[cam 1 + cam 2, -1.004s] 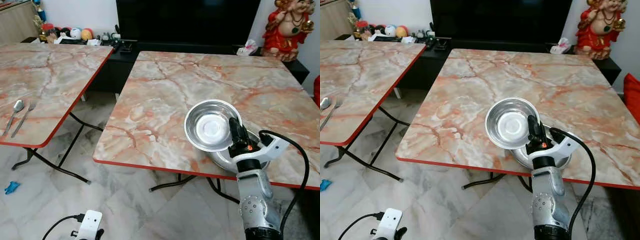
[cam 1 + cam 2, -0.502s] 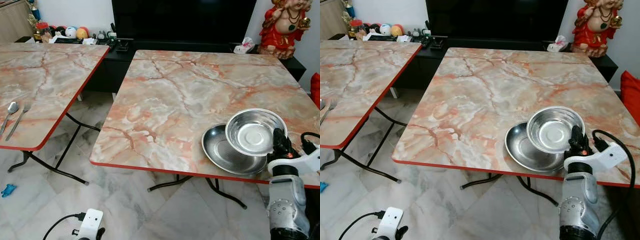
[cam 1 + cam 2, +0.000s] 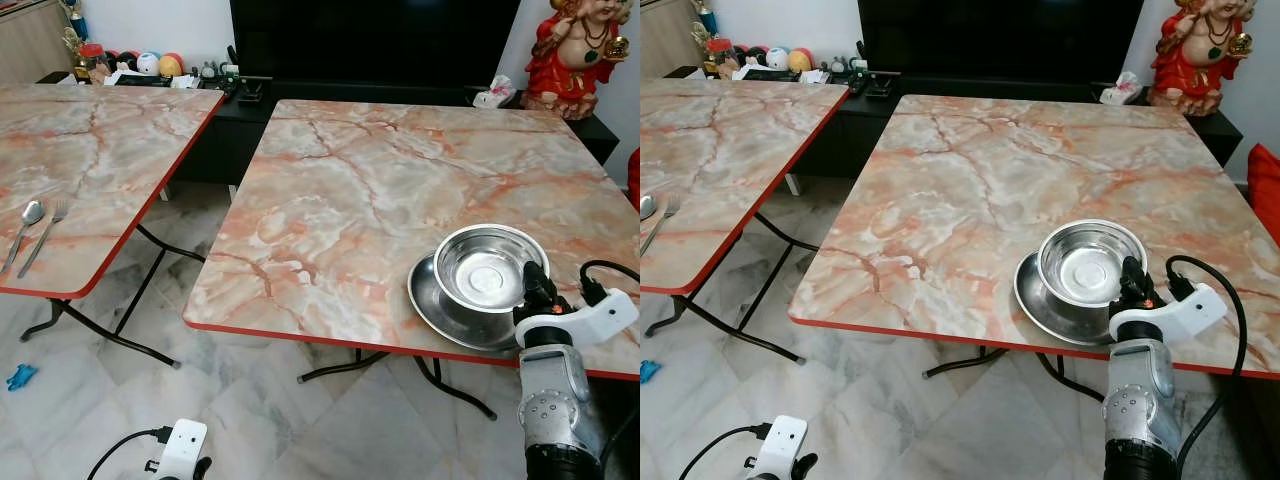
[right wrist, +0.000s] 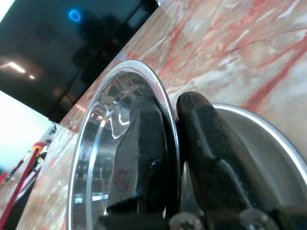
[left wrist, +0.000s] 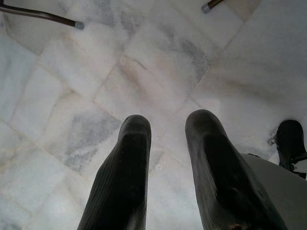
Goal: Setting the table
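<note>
bowl [image 3: 487, 267] pinched by its near rim between the fingers of the right gripper [image 3: 535, 290], one finger inside and one outside, now over the plate [image 3: 437, 303] just beyond them on the table [image 3: 330, 200]; a second ago it hung further left. probably about to be set down. left gripper [image 5: 168, 143] idles over the floor, fingers narrowly parted.

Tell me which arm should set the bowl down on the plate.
Right. Its tool already pinches the rim of the bowl just over the plate on the table. The left tool hangs open above the floor.
</note>
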